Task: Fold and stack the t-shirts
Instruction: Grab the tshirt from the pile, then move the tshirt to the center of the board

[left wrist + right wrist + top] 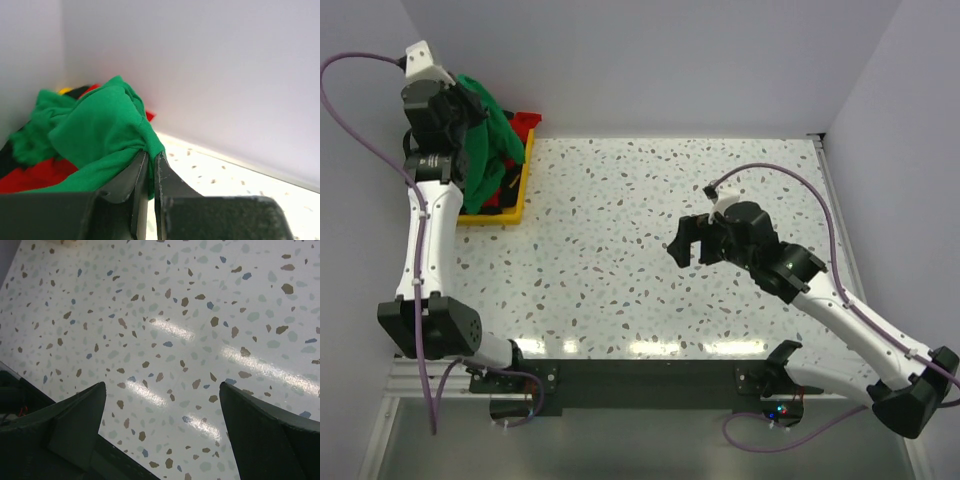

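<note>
Left arm is extended to the far left corner of the table (620,230), over a yellow bin (516,203) set against the rear wall (650,60). The left gripper (151,157) has its two fingers drawn nearly together, pinching a bunched fold of the green t-shirt (95,127) between the tips. The wrist view shows the cloth gathered into a knot at the pinch point and billowing outward beyond it. In the overhead view, the green t-shirt hangs from the gripper as a crumpled mass above the bin, its lower part trailing down inside the bin's walls. It is unfolded throughout. A red garment (32,177) lies beneath and behind the green one in the bin. A black garment (6,152) shows at the left edge of the heap. Whether either is a t-shirt cannot be told from these views. Right arm reaches inward from the near right corner, with the right gripper (162,387) held above the speckled table surface at centre right, well apart from the bin and the clothing. Its fingers are spread wide with nothing between them. The wrist view shows only bare terrazzo-pattern tabletop and light reflections in the gap.
</note>
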